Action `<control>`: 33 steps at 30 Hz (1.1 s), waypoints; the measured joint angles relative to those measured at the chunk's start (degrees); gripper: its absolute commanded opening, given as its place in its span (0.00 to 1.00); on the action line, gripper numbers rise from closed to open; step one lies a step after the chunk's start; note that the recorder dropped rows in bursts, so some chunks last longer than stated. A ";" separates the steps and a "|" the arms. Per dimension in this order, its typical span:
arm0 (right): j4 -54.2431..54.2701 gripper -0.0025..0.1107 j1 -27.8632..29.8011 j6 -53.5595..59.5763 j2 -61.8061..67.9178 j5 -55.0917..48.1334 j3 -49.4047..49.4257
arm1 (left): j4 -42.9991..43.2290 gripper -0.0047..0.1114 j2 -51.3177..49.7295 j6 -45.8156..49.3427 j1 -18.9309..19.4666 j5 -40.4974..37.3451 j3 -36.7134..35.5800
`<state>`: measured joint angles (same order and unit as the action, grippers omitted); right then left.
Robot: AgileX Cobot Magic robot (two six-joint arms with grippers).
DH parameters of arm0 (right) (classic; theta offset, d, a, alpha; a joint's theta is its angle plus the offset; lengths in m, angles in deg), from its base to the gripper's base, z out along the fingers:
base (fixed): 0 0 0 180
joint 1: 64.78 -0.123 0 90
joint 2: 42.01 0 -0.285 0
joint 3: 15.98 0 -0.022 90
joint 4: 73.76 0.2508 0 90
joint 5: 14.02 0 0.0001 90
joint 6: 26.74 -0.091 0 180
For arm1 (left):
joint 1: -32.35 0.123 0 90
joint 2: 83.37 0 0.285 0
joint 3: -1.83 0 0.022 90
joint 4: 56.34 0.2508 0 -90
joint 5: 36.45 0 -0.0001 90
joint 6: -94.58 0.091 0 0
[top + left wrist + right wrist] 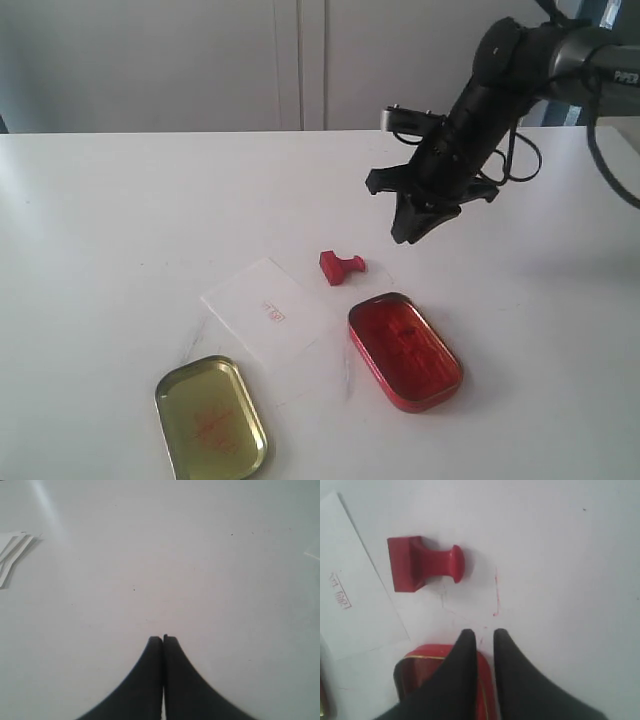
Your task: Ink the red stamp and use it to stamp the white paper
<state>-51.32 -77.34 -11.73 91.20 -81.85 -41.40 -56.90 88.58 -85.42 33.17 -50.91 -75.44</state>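
Note:
The red stamp (340,266) (422,564) lies on its side on the white table, just beyond the far corner of the white paper (270,310) (355,587), which carries a small red mark. The red oval ink tin (404,350) (415,672) sits open to the right of the paper. My right gripper (412,228) (484,634) hangs in the air above and to the right of the stamp, its jaws a small gap apart with nothing between them. My left gripper (163,639) is shut and empty over bare table; it does not show in the exterior view.
The gold oval tin lid (210,415) lies near the table's front edge, left of the paper. A thin red ink streak (495,592) marks the table beside the stamp. Some white paper strips (12,550) lie near the left gripper.

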 measured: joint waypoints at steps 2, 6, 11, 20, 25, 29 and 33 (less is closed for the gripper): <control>-0.84 0.02 0.00 -0.50 -1.52 -0.40 0.71 | 0.00 0.04 0.00 0.00 0.00 0.00 0.00; -1.31 0.02 0.00 -1.43 -4.67 -0.43 4.49 | 0.00 0.04 0.00 0.00 0.00 0.00 0.00; -3.43 0.02 0.35 -2.54 -9.65 1.28 10.96 | 0.00 0.04 0.00 0.00 0.00 0.00 0.00; -7.65 0.02 10.66 -3.22 -34.01 13.32 35.75 | 0.00 0.04 0.00 0.00 0.00 0.00 0.00; -10.81 0.02 10.78 -3.31 -55.27 23.12 51.14 | 0.00 0.04 0.00 0.00 0.00 0.00 0.00; -11.80 0.02 10.78 -3.31 -70.11 27.28 59.14 | 0.00 0.04 0.00 0.00 0.00 0.00 0.00; -12.01 0.02 10.78 -3.31 -82.44 30.84 64.86 | 0.00 0.04 0.00 0.00 0.00 0.00 0.00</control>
<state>-63.33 -66.56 -15.03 8.76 -51.01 23.47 -56.90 88.58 -85.42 33.17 -50.91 -75.44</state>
